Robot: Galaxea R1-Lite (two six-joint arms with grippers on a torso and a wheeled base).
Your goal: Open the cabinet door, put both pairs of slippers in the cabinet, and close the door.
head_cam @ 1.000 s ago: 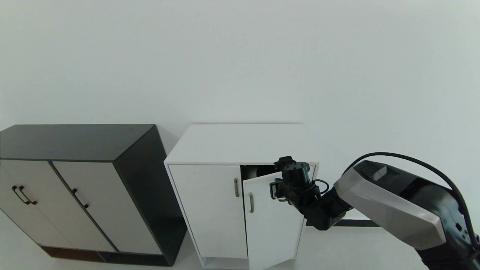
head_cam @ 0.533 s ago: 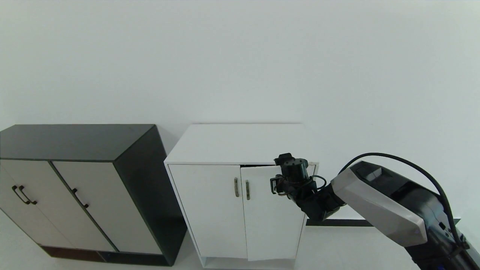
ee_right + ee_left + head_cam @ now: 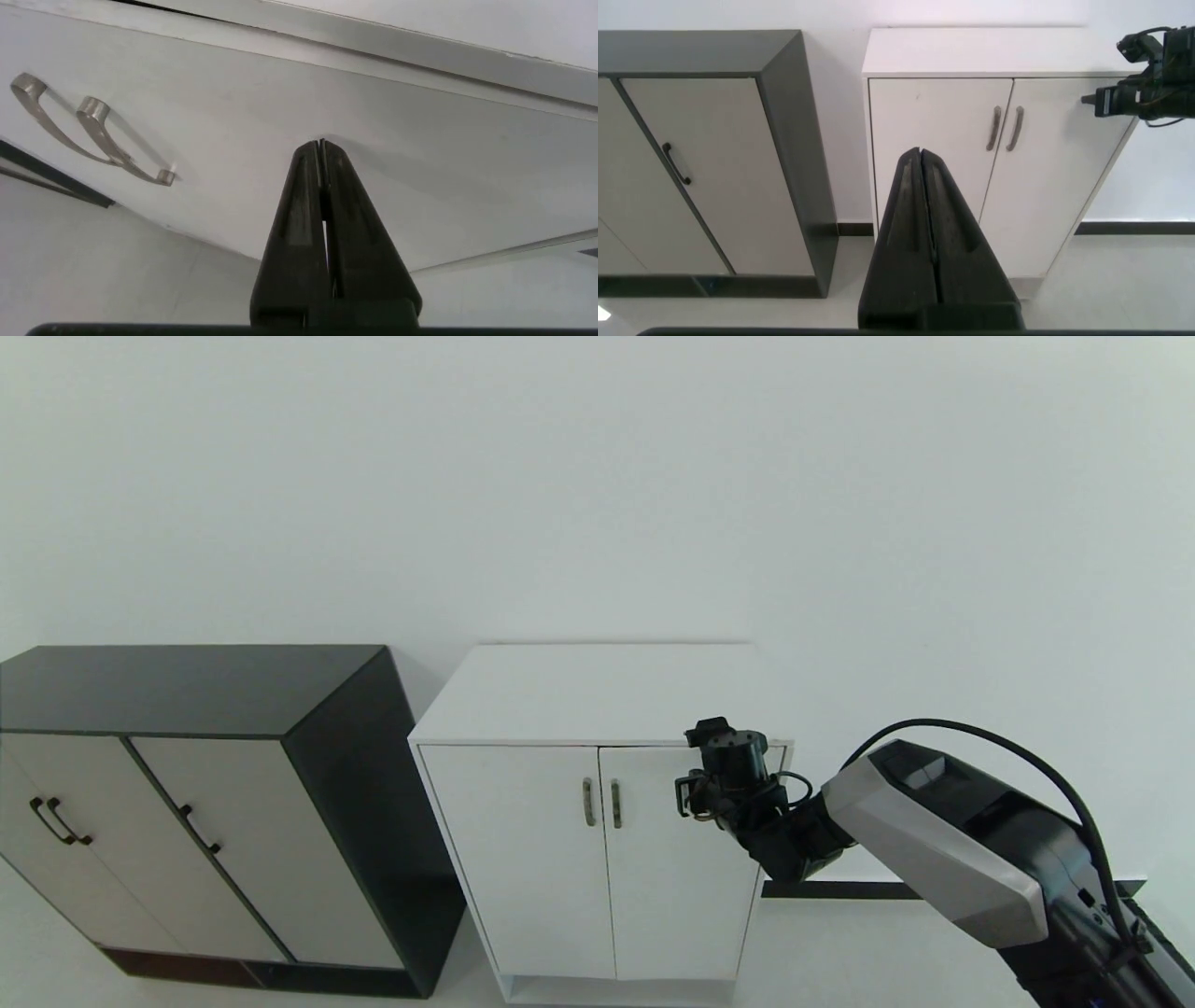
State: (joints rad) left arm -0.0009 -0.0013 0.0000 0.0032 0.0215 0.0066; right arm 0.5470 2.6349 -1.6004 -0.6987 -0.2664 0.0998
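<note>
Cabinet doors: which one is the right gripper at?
The white cabinet's right door, rightmost of the five: the right gripper sits against its upper part, jaws shut.

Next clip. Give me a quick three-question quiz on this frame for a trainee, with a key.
1. True or false: on the white cabinet, the right door is shut.
2. The right gripper is: A open; B shut, holding nothing; C shut on a handle.
3. In the head view, on which side of the white one does the dark cabinet stand?
Key: 1 true; 2 B; 3 left.
</note>
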